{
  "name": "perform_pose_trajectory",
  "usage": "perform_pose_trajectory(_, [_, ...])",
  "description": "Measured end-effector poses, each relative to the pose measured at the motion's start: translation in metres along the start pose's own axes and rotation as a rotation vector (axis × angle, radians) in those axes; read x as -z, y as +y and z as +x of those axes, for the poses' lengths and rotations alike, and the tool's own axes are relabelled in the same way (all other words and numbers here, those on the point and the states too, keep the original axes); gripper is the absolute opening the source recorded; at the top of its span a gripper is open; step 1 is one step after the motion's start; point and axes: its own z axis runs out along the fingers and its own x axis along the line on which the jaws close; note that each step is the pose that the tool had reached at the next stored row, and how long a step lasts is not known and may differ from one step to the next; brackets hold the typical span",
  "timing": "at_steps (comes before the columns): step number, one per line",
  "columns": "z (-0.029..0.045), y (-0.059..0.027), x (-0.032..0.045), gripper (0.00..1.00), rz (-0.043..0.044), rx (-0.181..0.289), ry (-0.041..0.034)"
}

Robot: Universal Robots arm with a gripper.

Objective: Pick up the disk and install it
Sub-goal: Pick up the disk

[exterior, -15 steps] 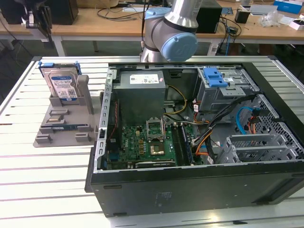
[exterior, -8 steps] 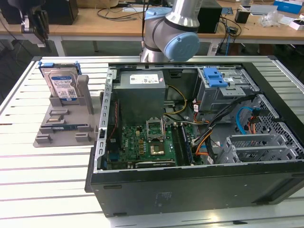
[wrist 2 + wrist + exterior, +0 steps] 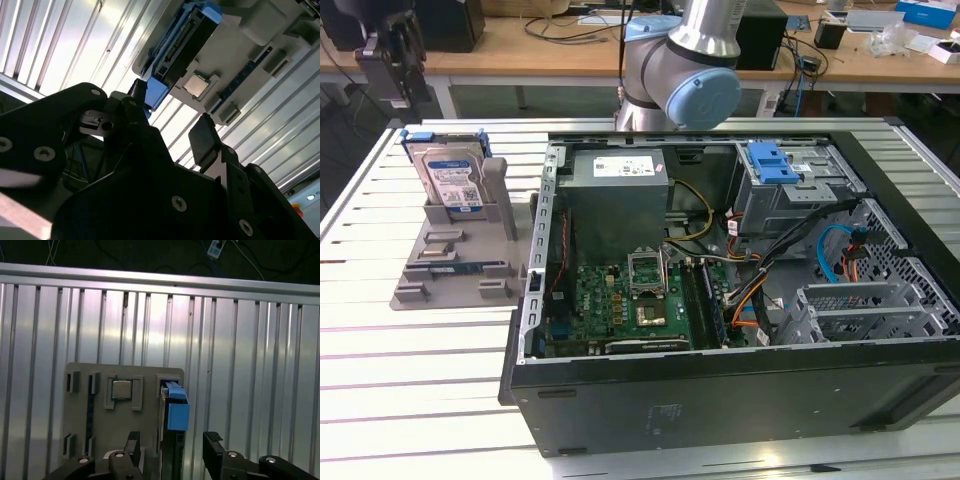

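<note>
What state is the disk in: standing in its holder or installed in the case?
Standing upright on edge in the grey holder, the disk is outside the computer case; not installed.

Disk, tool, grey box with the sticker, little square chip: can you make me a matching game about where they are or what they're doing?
Things:
1. disk
2. tool
3. grey box
4. square chip

Places or states:
A. inside the open computer case
B. lying flat in a pocket of the grey holder
C. standing on edge in a slot of the grey holder
D. open, holding nothing

Pairs: 1-C, 2-D, 3-A, 4-B
</note>
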Motion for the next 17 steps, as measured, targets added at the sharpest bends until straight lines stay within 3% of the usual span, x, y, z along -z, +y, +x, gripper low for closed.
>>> perform_pose_trajectory(2, [0.0001, 0.0000, -0.0017, 0.62, -0.0001, -0.009, 0.0008])
perform_pose_trajectory(5, [0.0001, -0.0001, -0.0082, 0.62, -0.0002, -0.057, 0.0002])
perform_pose_trajectory(7, [0.0001, -0.0003, -0.0123, 0.62, -0.0002, -0.059, 0.0002])
perform_pose_trajectory(9, [0.0001, -0.0005, -0.0212, 0.62, -0.0002, -0.059, 0.0003])
perform_pose_trajectory(17, [0.0001, -0.0009, -0.0374, 0.62, -0.0001, -0.052, 0.0005])
